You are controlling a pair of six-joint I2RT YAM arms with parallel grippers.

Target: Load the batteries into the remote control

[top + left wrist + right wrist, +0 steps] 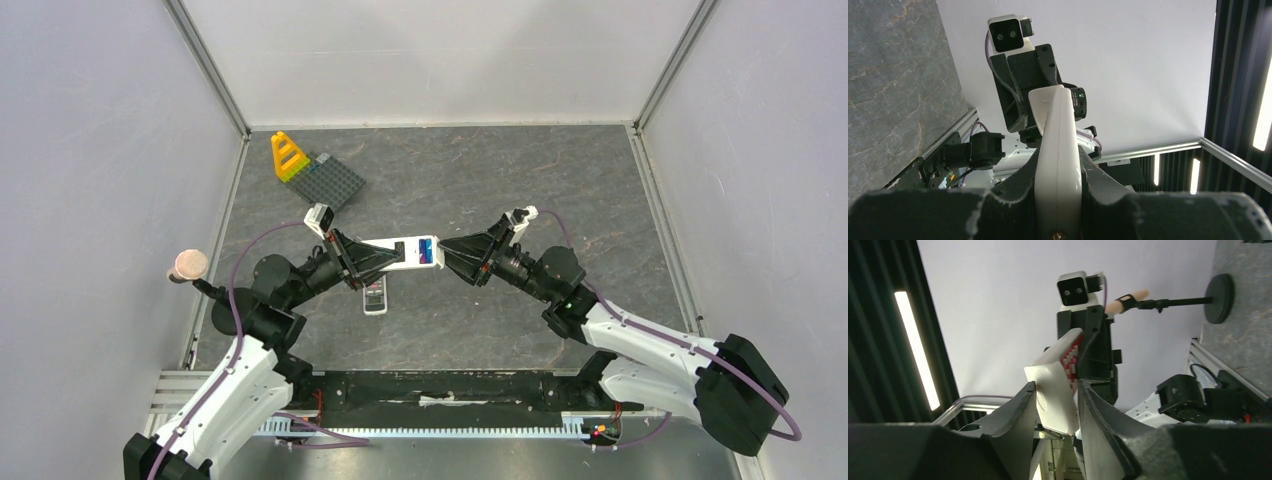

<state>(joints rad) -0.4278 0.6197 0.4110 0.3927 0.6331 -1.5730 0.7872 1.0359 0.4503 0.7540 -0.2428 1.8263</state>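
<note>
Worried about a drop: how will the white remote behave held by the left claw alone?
Likely stiff: the white remote juts straight from the left claw, no sag. Its smooth, rounded shell may slip or pivot, gripped near its middle.

Work surface is a dark grey, stone-veined table top (480,180), boxed at the back and both sides by plain white wall panels (440,50), with aluminium rails (212,70) at the corners. Outside the enclosure — black slatted wall (1235,75), vertical light strips (918,347) lit.
</note>
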